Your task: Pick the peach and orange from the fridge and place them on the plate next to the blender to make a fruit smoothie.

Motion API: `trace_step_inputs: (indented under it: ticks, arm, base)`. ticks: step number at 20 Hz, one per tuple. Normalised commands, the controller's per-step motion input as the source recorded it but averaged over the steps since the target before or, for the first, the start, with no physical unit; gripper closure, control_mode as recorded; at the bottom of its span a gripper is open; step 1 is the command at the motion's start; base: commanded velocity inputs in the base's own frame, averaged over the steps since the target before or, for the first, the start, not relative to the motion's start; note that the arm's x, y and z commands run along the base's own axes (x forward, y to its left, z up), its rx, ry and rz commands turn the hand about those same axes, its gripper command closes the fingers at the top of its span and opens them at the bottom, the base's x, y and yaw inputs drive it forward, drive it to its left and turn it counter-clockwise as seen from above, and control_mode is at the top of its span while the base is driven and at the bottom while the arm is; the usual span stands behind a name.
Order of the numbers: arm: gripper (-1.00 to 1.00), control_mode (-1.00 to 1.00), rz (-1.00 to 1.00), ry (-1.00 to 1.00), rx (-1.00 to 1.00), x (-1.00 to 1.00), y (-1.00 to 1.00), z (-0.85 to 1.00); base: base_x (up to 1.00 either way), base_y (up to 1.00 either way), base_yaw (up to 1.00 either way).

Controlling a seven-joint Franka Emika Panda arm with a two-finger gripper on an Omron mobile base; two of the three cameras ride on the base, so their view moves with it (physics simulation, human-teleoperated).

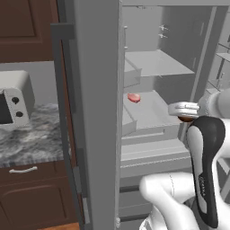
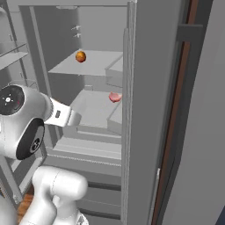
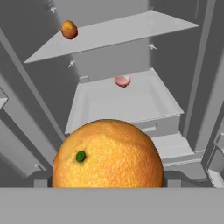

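Observation:
The fridge (image 1: pixel 96 112) stands open, with pale grey shelves inside. My gripper (image 3: pixel 107 180) is shut on the orange (image 3: pixel 107 153), a big deep-orange ball with a green stem dot that sits low in the hand view. In the left base view the gripper (image 1: pixel 184 109) is at the right front of the fridge opening at middle-shelf height, and the orange (image 1: pixel 185 118) peeks out under it. The peach (image 2: pixel 80 56) rests on the upper shelf at the back left, and the hand view has the peach (image 3: pixel 69 29) above and beyond my hand. The plate and blender are out of view.
A pink food item (image 1: pixel 134 97) lies on the middle shelf tray (image 3: pixel 131 103). The open fridge door (image 2: pixel 149 110) stands edge-on close beside the arm. A toaster oven (image 1: pixel 13 101) sits on the marble counter (image 1: pixel 31 134) to the left, above brown cabinets.

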Motion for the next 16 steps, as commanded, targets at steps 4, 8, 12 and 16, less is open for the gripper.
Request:
trace_step_inputs:
  ticks: [4, 8, 12, 16]
  arm:
    - [1.0, -1.0, 0.0, 0.03, 0.0, -0.45, 0.0, 0.0]
    - [1.0, -1.0, 0.0, 0.0, 0.0, -0.08, 0.0, 0.0]
    - [1.0, 1.0, 0.0, 0.0, 0.0, 0.0, 0.0, 0.0]
    - [1.0, 1.0, 0.0, 0.0, 0.0, 0.0, 0.0, 0.0]
  base:
    - [0.0, 0.0, 0.0]
    - [0.0, 0.0, 0.0]
    - [-0.96, 0.0, 0.04]
    - [-1.0, 0.01, 0.17]
